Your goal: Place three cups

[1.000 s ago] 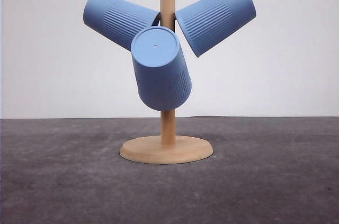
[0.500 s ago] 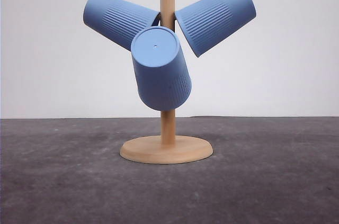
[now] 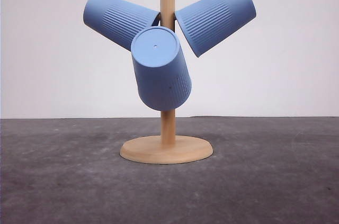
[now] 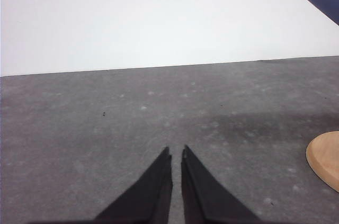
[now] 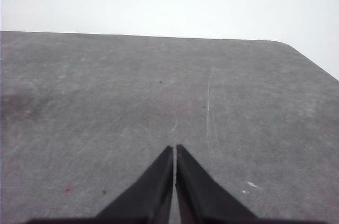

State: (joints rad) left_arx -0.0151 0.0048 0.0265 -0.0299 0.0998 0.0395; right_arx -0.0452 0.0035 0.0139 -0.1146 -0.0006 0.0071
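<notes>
On the wooden stand (image 3: 167, 147) in the middle of the table (image 3: 63, 181), the three cups hang just as a second ago: left cup (image 3: 119, 19), right cup (image 3: 215, 18) and front cup (image 3: 160, 70), base toward the camera. Nothing has shifted, so the task seems finished. The left tool (image 4: 176, 153) and right tool (image 5: 175, 149) sit low over bare table, jaws nearly closed, empty.

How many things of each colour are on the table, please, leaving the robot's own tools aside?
Light blue: 3, the left cup, the right cup and the front cup, all hung on the stand.
Pale wood: 1, the cup stand.
Total: 4.
</notes>
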